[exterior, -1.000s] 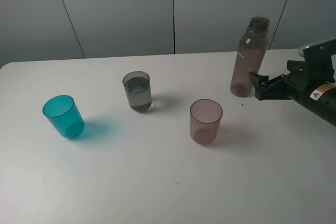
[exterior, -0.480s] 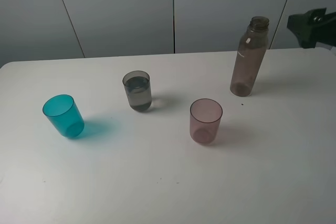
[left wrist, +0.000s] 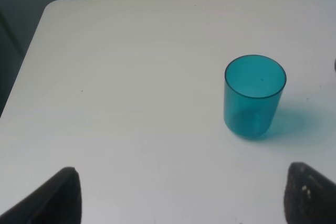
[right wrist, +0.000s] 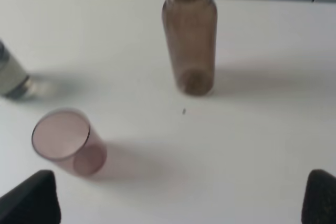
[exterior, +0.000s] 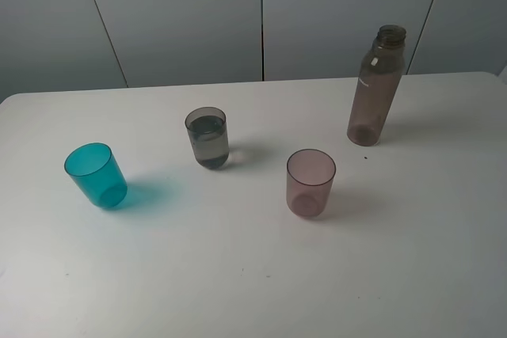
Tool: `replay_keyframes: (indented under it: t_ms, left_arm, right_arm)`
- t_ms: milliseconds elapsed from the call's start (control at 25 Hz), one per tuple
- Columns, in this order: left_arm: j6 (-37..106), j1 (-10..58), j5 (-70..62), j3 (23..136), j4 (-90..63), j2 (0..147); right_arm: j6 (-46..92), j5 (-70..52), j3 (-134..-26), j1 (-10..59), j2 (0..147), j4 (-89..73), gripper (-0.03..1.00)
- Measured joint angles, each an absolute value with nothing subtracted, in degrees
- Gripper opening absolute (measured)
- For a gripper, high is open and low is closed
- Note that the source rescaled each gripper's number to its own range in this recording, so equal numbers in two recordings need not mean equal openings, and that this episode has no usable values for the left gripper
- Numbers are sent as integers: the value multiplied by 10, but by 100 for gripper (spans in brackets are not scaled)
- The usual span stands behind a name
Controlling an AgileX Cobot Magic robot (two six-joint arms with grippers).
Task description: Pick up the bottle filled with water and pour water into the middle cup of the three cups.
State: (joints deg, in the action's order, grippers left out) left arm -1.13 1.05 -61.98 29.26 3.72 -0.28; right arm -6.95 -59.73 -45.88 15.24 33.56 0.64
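Note:
The smoky grey-brown bottle [exterior: 376,89] stands upright and uncapped at the back right of the table; it also shows in the right wrist view [right wrist: 190,40]. The middle cup [exterior: 208,138], smoky grey, holds water; only its edge shows in the right wrist view [right wrist: 10,80]. The teal cup [exterior: 96,176] stands at the left and the pink-mauve cup [exterior: 310,183] right of centre. Neither arm shows in the high view. My left gripper [left wrist: 181,208] is open and empty, back from the teal cup [left wrist: 255,97]. My right gripper [right wrist: 176,203] is open and empty, well back from the bottle.
The white table [exterior: 238,275] runs to a grey panelled wall at the back. Its left corner and edge show in the left wrist view [left wrist: 47,9]. The pink-mauve cup [right wrist: 68,141] stands between my right gripper and the middle cup.
My right gripper was right beside the bottle's base a second ago. It rose up and to the right, and has now left the high view. The bottle and cups have not moved.

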Motion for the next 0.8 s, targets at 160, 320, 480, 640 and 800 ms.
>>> replay_keyframes:
  t_ms: [160,320,480,640,800]
  left_arm:
    - [-11,11,-620,293,37,-3]
    - [-11,11,-620,293,37,-3]
    - [-11,11,-620,293,37,-3]
    - [-11,11,-620,293,37,-3]
    - [-11,11,-620,293,37,-3]
  right_arm:
    - [-66,-657,-415,152,261,4,99]
    - [-66,-653,-355,152,172,4,99]
    - [-66,-639,-312,152,91,4,99]
    - [-66,-632,-293,152,19,4,99]
    - [-66,-630,-293,152,2,6,99]
